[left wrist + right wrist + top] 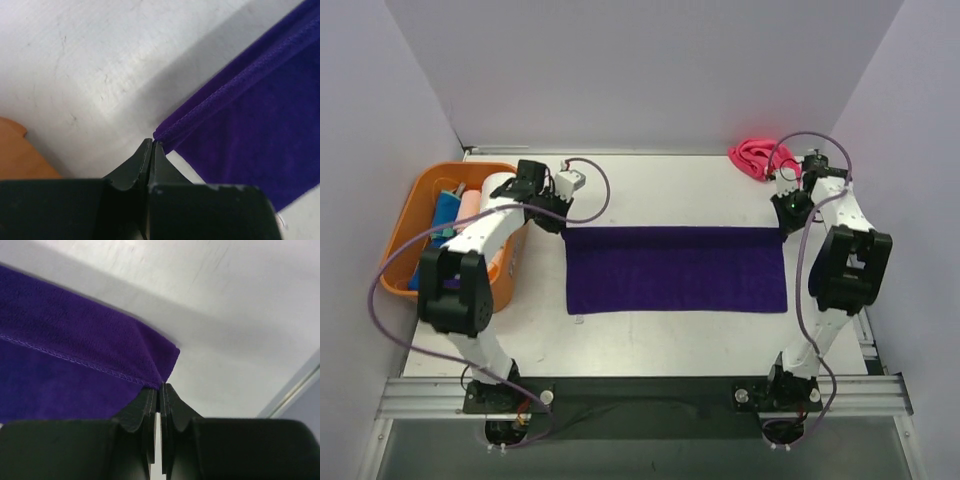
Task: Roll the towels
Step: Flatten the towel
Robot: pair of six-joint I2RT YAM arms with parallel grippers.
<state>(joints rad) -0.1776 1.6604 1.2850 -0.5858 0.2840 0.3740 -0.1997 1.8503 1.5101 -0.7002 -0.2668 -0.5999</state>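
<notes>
Table [670, 195]: purple towel [675, 270], pink towel [755, 157], orange basket [398, 250]

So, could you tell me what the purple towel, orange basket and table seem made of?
Purple towel: soft cloth, probably terry or microfibre; fuzzy nap, stitched hem.
Basket: likely plastic; smooth moulded orange rim.
Table: hard white matt surface, faintly scratched; material unclear.

Top view: bright, even, diffuse overhead light. Arms throw faint soft shadows on the table [670, 335], and the purple towel [676, 270] reads dark, texture lost. Wrist views: stitching sharp, soft grey shadow band along the towel edge. Left gripper [151, 146] and right gripper [160, 390] bodies near-black, slightly blurred.
</notes>
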